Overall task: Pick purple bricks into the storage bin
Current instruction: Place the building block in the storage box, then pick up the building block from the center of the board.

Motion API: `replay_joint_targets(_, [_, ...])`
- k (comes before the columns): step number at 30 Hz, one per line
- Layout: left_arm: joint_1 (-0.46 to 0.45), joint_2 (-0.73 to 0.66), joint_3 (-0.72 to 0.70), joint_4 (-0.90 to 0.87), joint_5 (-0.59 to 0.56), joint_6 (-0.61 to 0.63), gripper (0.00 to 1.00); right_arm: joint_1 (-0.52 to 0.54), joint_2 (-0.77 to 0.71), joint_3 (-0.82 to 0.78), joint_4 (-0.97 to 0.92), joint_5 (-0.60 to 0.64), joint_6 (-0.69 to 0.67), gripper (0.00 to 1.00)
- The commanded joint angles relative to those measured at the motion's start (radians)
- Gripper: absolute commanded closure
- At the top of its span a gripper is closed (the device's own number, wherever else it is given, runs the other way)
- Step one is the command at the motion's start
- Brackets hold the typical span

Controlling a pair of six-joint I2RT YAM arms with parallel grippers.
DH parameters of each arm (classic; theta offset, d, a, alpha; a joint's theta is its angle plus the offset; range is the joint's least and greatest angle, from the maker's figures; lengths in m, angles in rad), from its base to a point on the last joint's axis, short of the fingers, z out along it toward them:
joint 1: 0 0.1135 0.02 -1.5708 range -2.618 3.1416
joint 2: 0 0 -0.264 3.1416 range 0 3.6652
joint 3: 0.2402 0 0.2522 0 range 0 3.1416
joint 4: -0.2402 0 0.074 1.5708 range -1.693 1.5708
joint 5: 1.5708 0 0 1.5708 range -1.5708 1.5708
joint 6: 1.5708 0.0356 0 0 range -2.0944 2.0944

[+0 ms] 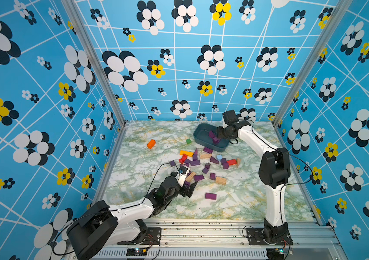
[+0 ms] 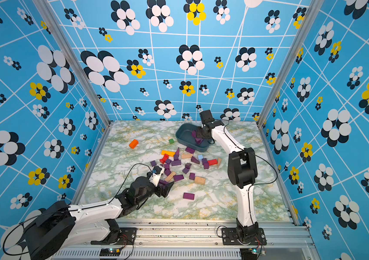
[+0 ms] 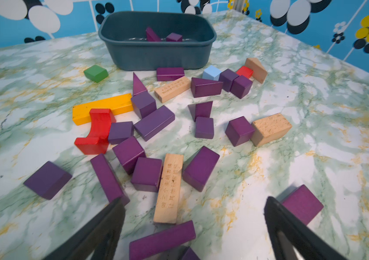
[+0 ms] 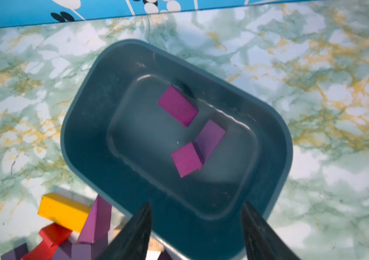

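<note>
Storage bin (image 1: 201, 132) at table's (image 1: 235, 202) far edge, bricks (image 4: 177, 105) inside, block pile (image 3: 154, 122) before it

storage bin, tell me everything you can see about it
The storage bin is a dark teal-grey tub, plastic by its look, rounded-rectangular with low walls. It sits upright on the marble-patterned table near the back, beyond the block pile. A few purple bricks lie on its floor. The right gripper hangs open above it. A purple bar lies just outside its wall.
</note>
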Motion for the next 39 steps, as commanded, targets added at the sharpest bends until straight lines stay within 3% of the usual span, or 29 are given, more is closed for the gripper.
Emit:
replay_joint_targets(1, [0.006,-0.020,0.105,-0.263,-0.156,-0.086,0.03,0.014,-0.202,-0.154,0.083,0.022,-0.043,0.34])
replay_joint_targets(5, [0.015,-0.019,0.196,-0.479,-0.247,-0.154,0.00,0.028,-0.415,-0.449,0.195,-0.002,-0.054,0.31])
replay_joint_targets(8, [0.028,-0.022,0.251,-0.607,-0.243,-0.197,0.01,0.028,-0.541,-0.637,0.272,-0.036,-0.049,0.30])
replay_joint_targets(16, [0.096,-0.037,0.327,-0.839,-0.199,-0.272,0.02,0.028,-0.755,-0.938,0.373,-0.141,0.006,0.30])
replay_joint_targets(22, [0.185,-0.044,0.320,-0.880,-0.095,-0.422,0.10,0.028,-0.862,-1.095,0.477,-0.218,0.054,0.31])
replay_joint_targets(24, [0.192,-0.044,0.319,-0.875,-0.072,-0.461,0.12,0.028,-0.894,-1.153,0.571,-0.332,0.026,0.31])
replay_joint_targets(29, [0.204,-0.013,0.322,-0.849,-0.018,-0.535,0.13,0.028,-0.935,-1.294,0.858,-0.529,0.110,0.28])
replay_joint_targets(33, [0.209,0.033,0.316,-0.826,0.021,-0.570,0.15,0.028,-0.942,-1.358,1.024,-0.591,0.164,0.27])
replay_joint_targets(36, [0.211,0.055,0.305,-0.822,0.008,-0.592,0.28,0.028,-0.959,-1.390,1.095,-0.609,0.173,0.25])
replay_joint_targets(39, [0.216,0.056,0.277,-0.787,-0.003,-0.623,0.28,0.028,-0.978,-1.421,1.155,-0.612,0.189,0.22])
